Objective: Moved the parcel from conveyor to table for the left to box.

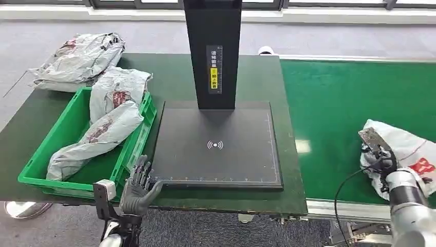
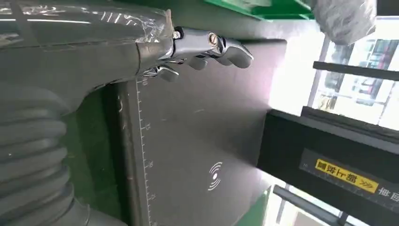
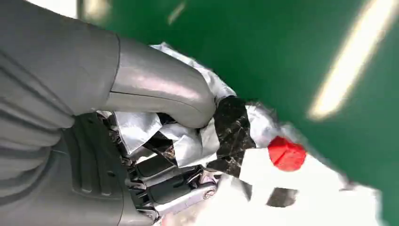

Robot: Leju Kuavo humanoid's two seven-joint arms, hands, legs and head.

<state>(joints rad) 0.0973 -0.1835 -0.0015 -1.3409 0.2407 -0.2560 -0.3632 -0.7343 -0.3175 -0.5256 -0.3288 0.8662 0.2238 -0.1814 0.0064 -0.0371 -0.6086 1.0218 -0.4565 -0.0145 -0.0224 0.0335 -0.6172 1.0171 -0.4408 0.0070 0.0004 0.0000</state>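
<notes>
A crumpled white parcel (image 1: 411, 149) with red print lies on the green conveyor (image 1: 349, 108) at the right. My right hand (image 1: 379, 163) grips its near left edge; the right wrist view shows thumb and fingers closed around the parcel's silver and black wrapping (image 3: 197, 141). My left hand (image 1: 139, 186) hovers at the table's front edge, fingers spread and holding nothing, between the green box (image 1: 67, 134) and the black scanner pad (image 1: 216, 146). In the left wrist view the left hand (image 2: 197, 52) is extended over the pad (image 2: 188, 141).
The green box holds two white parcels (image 1: 105, 121). Another parcel (image 1: 79, 59) lies on the dark table (image 1: 169, 77) behind the box. A black post (image 1: 213, 51) stands at the pad's back edge.
</notes>
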